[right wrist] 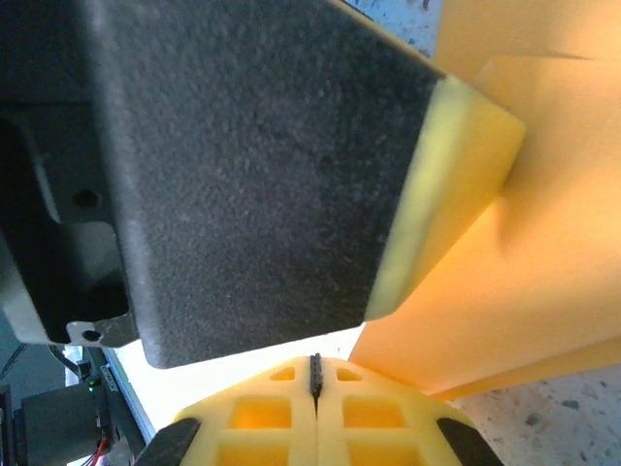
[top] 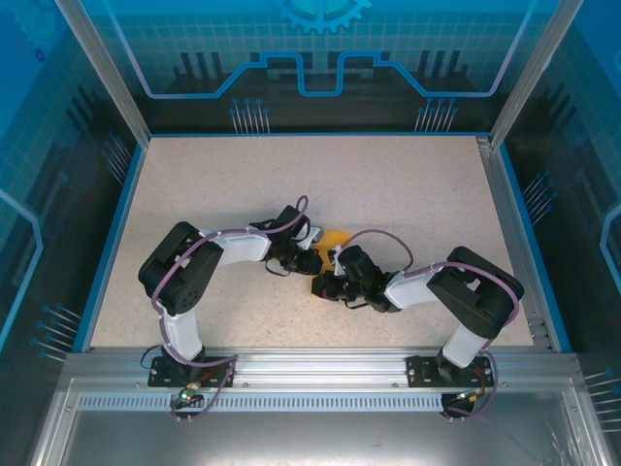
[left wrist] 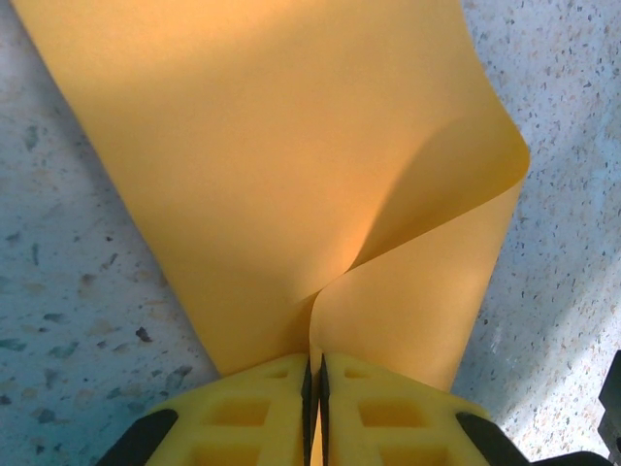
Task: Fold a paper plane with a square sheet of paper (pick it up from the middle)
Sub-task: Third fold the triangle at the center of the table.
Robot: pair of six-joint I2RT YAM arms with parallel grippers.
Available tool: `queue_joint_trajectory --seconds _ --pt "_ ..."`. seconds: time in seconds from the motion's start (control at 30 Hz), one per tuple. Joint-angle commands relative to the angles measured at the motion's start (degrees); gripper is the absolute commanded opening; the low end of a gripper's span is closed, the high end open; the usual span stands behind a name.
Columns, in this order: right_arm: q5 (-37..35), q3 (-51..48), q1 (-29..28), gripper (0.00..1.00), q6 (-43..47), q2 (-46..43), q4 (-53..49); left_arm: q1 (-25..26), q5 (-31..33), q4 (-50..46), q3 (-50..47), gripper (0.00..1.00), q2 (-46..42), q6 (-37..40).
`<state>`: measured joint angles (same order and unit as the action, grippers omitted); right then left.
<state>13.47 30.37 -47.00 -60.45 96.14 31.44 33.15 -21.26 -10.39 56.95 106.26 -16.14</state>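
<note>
1. Yellow foam pads point(left wrist: 247, 417) of the left tool point(left wrist: 312, 379) sit at the bottom of the left wrist view. They are pressed together with only a thin seam between them.
2. Clamped in that seam I see the square sheet of paper point(left wrist: 272, 165). It is pinched into a fold that rises from the pads. One side spreads wide over the speckled counter point(left wrist: 68, 291). The other curls over on the right into a rounded lobe.
3. On the right wrist view the right tool point(right wrist: 315, 374) also has its pads together, with a dark hairline between them. I cannot tell whether any paper is caught there.
4. Just beyond those pads a dark block point(right wrist: 252, 175) with a grainy face and a pale yellow foam edge sits very close to the lens. I cannot say for certain what it belongs to. Orange paper lies behind it and to the right, with a strip of counter at the lower right corner.
5. From the top camera I see both arms bent inward, so the two tools meet near the middle of the counter, just beside each other.
6. The sheet shows there as small orange patches between and beside the two tools, mostly hidden under them.
</note>
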Motion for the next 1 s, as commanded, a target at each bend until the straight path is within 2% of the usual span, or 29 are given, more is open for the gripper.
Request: queue_joint_trajectory --seconds 0.0,0.33,0.67,0.97 --pt "-0.96 0.79 -0.97 0.00 -0.21 1.78 1.18 -0.35 1.22 -1.58 -0.87 0.14 2.20 1.38" --pt "-0.45 0.73 -0.17 0.00 -0.40 4.17 2.13 -0.36 1.04 -1.56 -0.96 0.13 2.31 1.62" --pt "-0.97 -0.30 2.03 0.00 2.16 -4.04 -3.07 -0.28 1.17 -1.91 -0.43 0.14 2.20 1.71" --pt "2.14 0.65 5.02 0.00 2.02 0.93 1.23 -0.35 1.05 -1.92 -0.45 0.13 2.38 1.64"
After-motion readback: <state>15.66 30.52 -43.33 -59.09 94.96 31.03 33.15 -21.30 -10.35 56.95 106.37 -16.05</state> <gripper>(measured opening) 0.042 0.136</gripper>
